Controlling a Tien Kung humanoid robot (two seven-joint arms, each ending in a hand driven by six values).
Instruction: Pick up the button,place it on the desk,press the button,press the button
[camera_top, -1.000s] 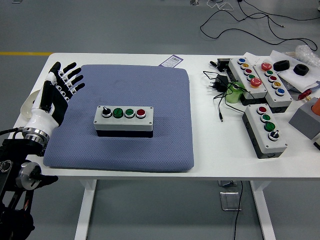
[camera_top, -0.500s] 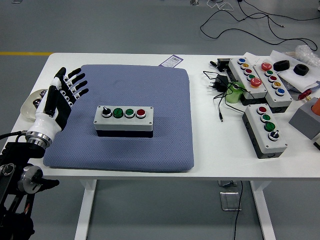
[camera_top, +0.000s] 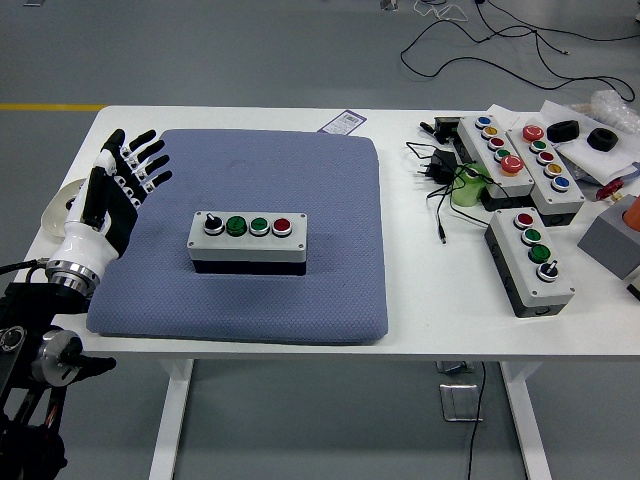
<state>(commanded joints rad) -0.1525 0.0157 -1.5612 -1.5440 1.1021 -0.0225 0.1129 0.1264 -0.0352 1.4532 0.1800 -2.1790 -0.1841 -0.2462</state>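
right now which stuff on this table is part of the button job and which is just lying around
Part of the job:
- button box with four controls, on the blue pad
- left hand, fingers spread, at the pad's left edge

Lying about:
- three other button boxes on the right
- black adapter and cable
- green bottle
- black rings

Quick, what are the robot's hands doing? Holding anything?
Left hand: open, fingers spread, holding nothing, at the left edge of the blue mat.
Right hand: not in view.
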